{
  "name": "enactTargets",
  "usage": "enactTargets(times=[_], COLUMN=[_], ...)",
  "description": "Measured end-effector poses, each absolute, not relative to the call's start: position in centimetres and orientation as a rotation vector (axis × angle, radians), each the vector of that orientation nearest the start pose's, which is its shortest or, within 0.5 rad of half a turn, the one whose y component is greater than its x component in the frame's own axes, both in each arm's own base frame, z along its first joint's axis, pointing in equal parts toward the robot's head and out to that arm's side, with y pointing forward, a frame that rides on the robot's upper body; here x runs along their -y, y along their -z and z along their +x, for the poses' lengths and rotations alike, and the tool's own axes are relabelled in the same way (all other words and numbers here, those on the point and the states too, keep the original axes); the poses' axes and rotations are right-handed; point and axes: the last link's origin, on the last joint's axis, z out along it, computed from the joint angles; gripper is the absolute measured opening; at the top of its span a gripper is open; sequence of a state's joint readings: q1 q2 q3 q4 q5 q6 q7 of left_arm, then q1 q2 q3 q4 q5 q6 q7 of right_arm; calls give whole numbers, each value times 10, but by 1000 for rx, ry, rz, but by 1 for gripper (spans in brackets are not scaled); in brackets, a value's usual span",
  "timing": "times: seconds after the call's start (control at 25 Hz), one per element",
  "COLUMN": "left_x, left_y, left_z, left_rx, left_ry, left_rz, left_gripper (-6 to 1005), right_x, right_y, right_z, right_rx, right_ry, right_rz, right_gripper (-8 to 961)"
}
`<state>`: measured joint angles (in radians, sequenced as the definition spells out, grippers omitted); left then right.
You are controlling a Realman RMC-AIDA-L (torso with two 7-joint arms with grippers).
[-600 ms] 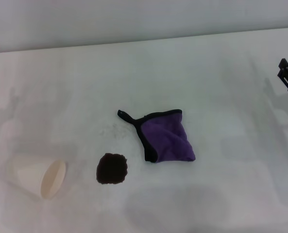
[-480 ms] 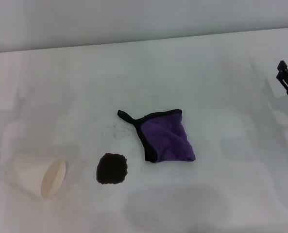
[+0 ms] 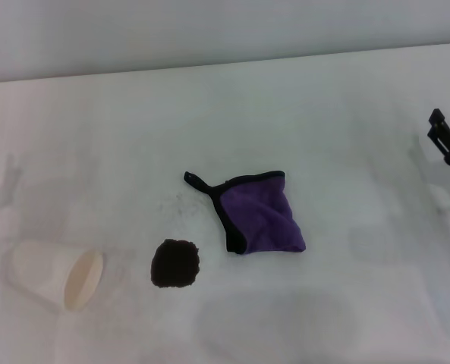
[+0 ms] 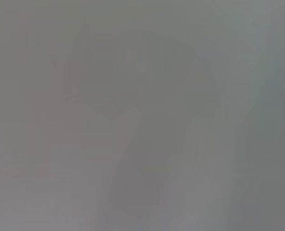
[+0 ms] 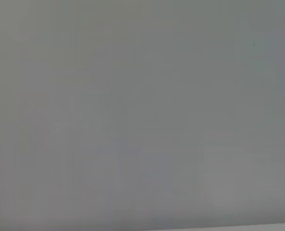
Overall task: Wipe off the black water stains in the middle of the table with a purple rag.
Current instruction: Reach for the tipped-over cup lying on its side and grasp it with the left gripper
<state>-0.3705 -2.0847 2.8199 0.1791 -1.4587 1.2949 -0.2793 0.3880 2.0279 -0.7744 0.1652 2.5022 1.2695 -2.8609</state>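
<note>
The black water stains [image 3: 174, 263] form one dark, ragged, roughly round blotch on the table [image 3: 323, 98], slightly toward seven o'clock from the middle of the head view. The blotch looks whole and unsmeared. The purple rag [image 3: 259, 212] lies just beside it, toward one o'clock, apart from the blotch, bunched into a rough diamond with black edging and a short loop pointing toward ten o'clock. A paper cup [image 3: 58, 273] lies on its side at nine o'clock from the blotch, mouth turned toward it, well apart.

The right gripper [image 3: 446, 140] shows only as a dark piece at the three o'clock edge of the head view, well apart from the rag; whether its jaws are open or closed cannot be told. The left gripper is not in view.

Judgement: the step in hand is the reach for the rag — nothing is yet grasped. To do it well, take the rag at its thick bunched centre rather than the loop, so that a broad pad of cloth covers the blotch, then sweep across the stain away from the cup to avoid knocking it.

Hidden or unclear: both wrist views show only plain grey, with no fingers and no object. The right arm is cut off by the frame edge.
</note>
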Motion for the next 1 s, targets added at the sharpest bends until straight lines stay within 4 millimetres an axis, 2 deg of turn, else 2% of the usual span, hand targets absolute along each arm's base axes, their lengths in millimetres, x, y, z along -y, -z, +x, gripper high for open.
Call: enactTargets(times=[0.2, 0.4, 0.6, 0.72, 0.88, 1.0], left_x=[-295, -301, -330, -344, -351, -356], left_y=[19, 17, -5, -22, -43, -54], left_z=[-350, -338, -323, -310, -291, -274], left_rx=[753, 741, 824, 823, 775, 742], left_ry=[799, 900, 1064, 1084, 1116, 1045], left_rz=[-1463, -1555, -1844, -2011, -2162, -2355], left_gripper=[890, 891, 889, 888, 888, 887], right_x=[-269, -265, -265, -266, -268, -269], right_y=[5, 8, 8, 7, 6, 7], right_z=[389, 391, 390, 390, 389, 388], right_rx=[-739, -757, -767, -774, -771, -770], right_ry=[-606, -602, -613, -628, -633, -634], right_rz=[-1574, -1572, -1569, -1565, -1567, -1571], right_gripper=[830, 831, 831, 830, 829, 828])
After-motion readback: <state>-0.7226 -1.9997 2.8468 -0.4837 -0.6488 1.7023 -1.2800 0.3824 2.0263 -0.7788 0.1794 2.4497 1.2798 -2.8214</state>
